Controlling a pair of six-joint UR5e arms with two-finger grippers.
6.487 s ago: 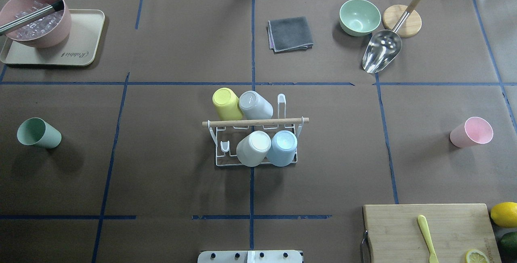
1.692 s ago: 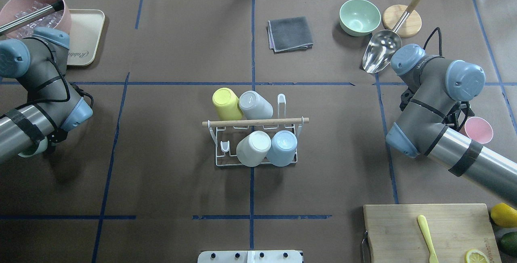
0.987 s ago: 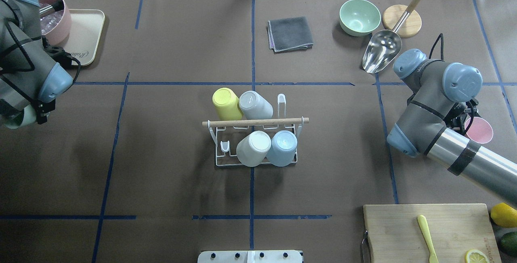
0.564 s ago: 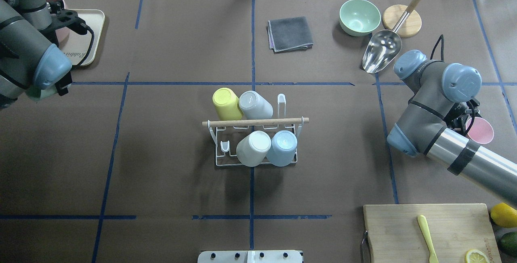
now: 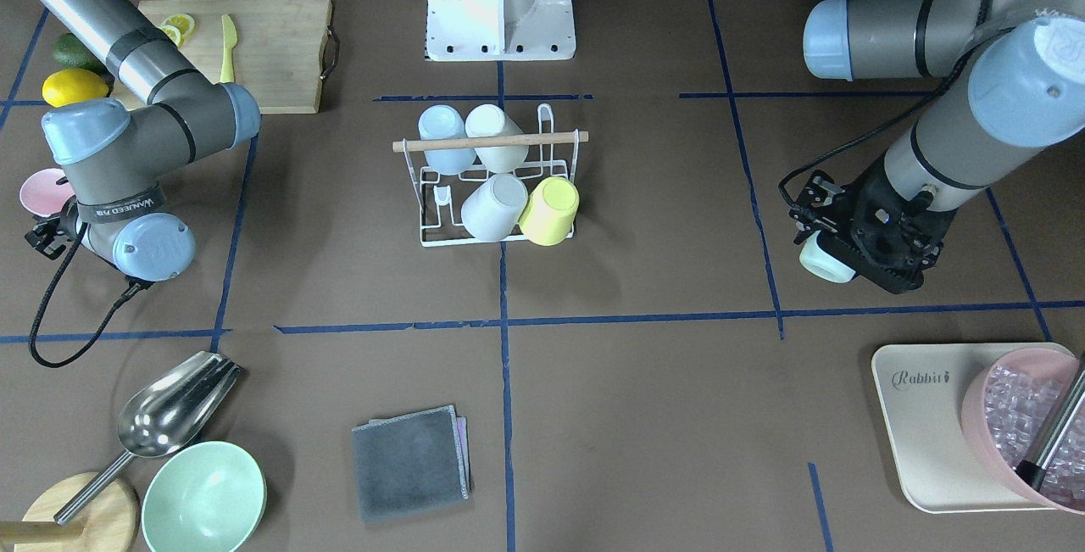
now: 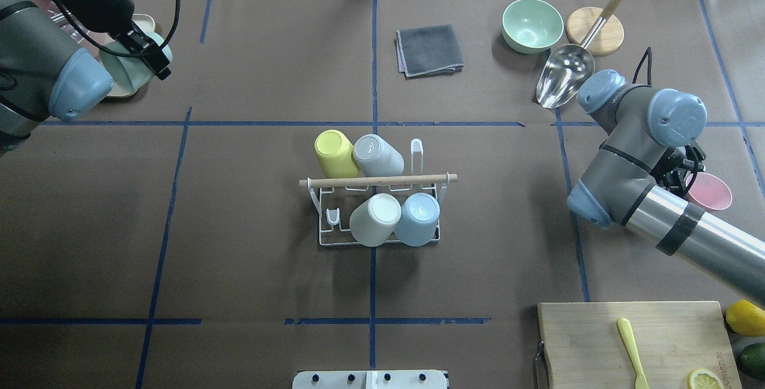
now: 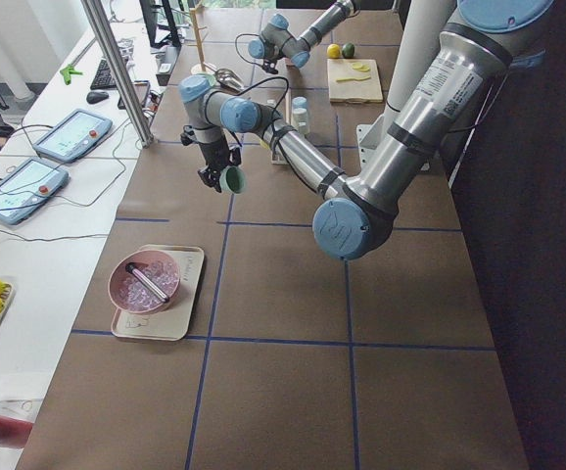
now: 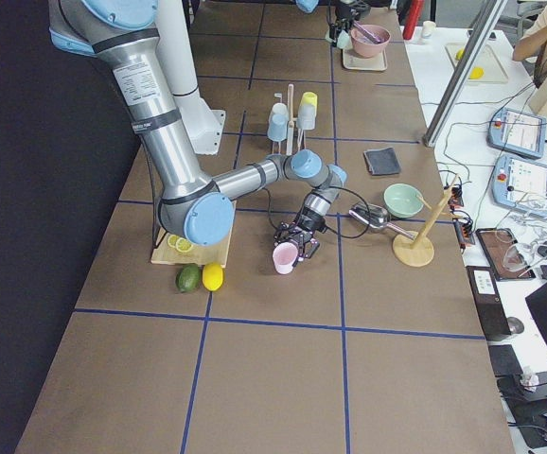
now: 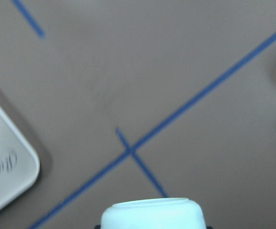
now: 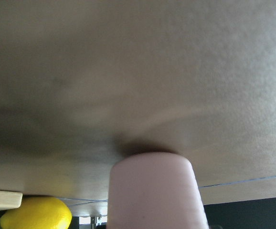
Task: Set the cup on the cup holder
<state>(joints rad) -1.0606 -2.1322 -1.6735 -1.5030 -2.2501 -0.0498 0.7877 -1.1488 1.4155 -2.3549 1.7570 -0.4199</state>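
Observation:
The cup holder, a white wire rack with a wooden rod, stands mid-table and carries yellow, grey, white and blue cups upside down; it also shows in the front view. My left gripper is shut on a mint green cup and holds it in the air over the far left, beside the tray; the cup also shows in the front view. My right gripper is closing on a pink cup, standing upright on the right of the table.
A beige tray with a pink bowl of ice sits at the far left. A grey cloth, green bowl, metal scoop and wooden stand lie at the back. A cutting board and lemon are near right.
My left arm has lifted the green cup off the table and carried it away toward the far left. My right gripper has moved down and across to the pink cup, which still stands upright.

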